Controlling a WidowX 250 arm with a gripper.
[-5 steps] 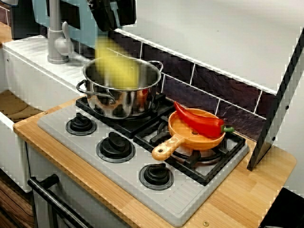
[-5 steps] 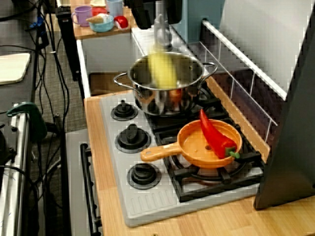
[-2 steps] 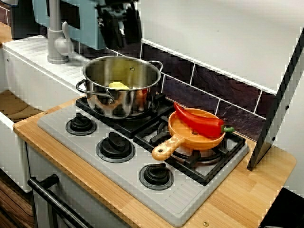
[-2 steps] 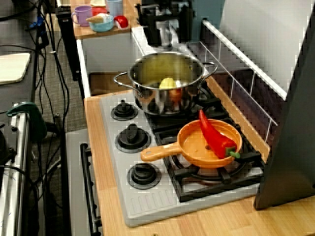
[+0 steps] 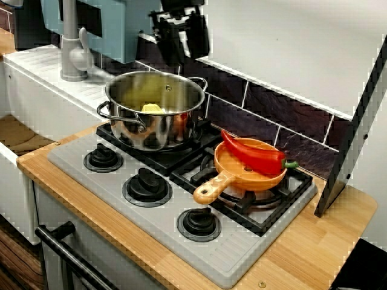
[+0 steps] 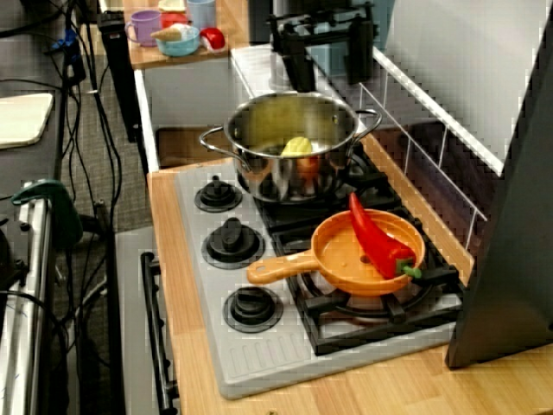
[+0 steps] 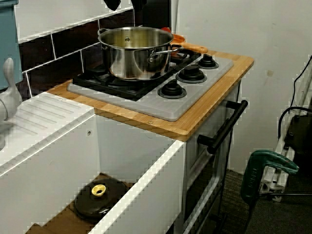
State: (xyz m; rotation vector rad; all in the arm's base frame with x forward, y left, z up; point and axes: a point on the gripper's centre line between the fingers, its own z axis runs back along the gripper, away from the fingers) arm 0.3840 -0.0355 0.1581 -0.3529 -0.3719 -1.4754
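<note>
Wooden surface carries a grey stove with a steel pot on its rear burner. A yellow food piece lies inside the pot. At the pot's 1 o'clock, higher up, the tool hangs released, fingers spread, grasping nothing. At 4 o'clock, an orange pan holds a red pepper.

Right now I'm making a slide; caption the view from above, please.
Open gripper high behind steel pot holding yellow item; red pepper lies in orange pan.
</note>
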